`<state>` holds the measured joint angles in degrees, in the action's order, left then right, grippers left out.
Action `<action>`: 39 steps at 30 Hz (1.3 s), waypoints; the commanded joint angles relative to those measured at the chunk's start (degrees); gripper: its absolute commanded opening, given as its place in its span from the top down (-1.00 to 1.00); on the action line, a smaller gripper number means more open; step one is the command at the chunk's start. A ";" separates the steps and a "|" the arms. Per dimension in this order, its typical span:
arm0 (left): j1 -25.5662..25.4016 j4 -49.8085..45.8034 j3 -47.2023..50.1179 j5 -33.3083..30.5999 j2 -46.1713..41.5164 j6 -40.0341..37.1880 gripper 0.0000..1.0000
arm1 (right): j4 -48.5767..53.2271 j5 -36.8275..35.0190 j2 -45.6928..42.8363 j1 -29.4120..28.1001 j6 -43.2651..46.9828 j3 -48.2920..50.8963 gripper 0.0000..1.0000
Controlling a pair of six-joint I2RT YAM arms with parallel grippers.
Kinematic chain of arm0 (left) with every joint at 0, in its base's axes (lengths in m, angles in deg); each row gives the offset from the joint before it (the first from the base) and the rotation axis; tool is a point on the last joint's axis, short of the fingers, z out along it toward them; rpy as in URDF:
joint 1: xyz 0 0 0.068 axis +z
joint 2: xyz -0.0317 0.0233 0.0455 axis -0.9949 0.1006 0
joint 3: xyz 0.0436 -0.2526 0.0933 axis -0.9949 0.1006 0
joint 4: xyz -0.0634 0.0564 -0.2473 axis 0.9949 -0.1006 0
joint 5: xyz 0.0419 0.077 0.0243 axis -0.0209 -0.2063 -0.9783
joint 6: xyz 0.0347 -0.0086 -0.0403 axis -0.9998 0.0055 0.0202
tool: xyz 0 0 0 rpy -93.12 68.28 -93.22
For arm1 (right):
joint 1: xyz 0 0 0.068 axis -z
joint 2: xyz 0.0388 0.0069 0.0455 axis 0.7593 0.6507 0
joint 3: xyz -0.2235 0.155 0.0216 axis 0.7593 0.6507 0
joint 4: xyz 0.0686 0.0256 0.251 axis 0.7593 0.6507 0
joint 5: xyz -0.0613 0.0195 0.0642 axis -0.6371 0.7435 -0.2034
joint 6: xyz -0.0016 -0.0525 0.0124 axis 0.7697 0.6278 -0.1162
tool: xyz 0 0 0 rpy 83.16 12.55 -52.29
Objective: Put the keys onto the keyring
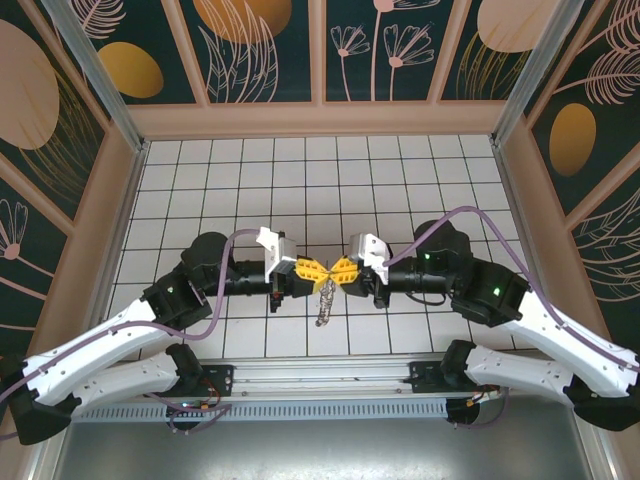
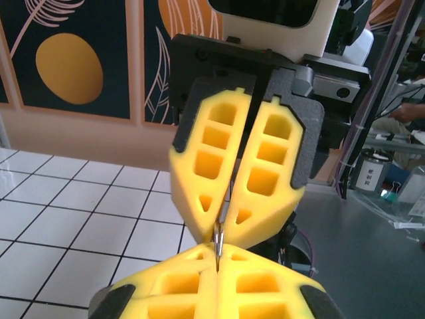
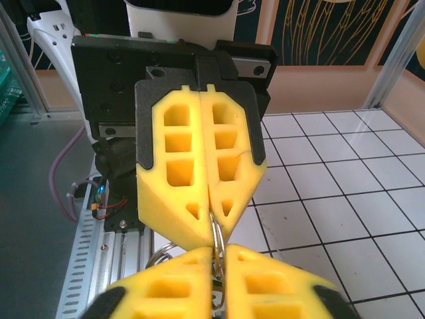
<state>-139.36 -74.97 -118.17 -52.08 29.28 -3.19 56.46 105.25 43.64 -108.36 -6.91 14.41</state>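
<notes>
Left gripper [image 1: 318, 270] on the left and right gripper [image 1: 338, 270] on the right met tip to tip above the middle of the tiled table [image 1: 400, 170], keyring [image 3: 216, 234] sat between their tips, keys [image 1: 323, 305] hung just beneath

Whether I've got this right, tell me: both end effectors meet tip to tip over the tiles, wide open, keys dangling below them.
One error: the left end effector and right end effector are shut, not wide open, pinching the keyring, as the right wrist view shows. They meet tip to tip over the tiles, keys dangling below.
</notes>
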 commanded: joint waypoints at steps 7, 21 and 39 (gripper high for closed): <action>-0.65 -4.70 -5.96 0.85 2.53 -2.72 1.00 | 0.55 -6.31 1.09 0.07 1.97 -1.13 1.00; -0.68 -33.23 -20.02 -4.28 14.49 -17.66 0.99 | 9.82 -10.85 8.96 0.05 6.45 -6.84 1.00; -0.65 3.12 -5.02 2.43 3.14 0.26 1.00 | -2.52 -6.45 0.65 0.60 1.83 4.23 0.85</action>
<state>-138.99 -85.95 -123.60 -54.93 34.68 -8.13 59.83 98.47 44.36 -108.10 -3.50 16.14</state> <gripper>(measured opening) 0.043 0.060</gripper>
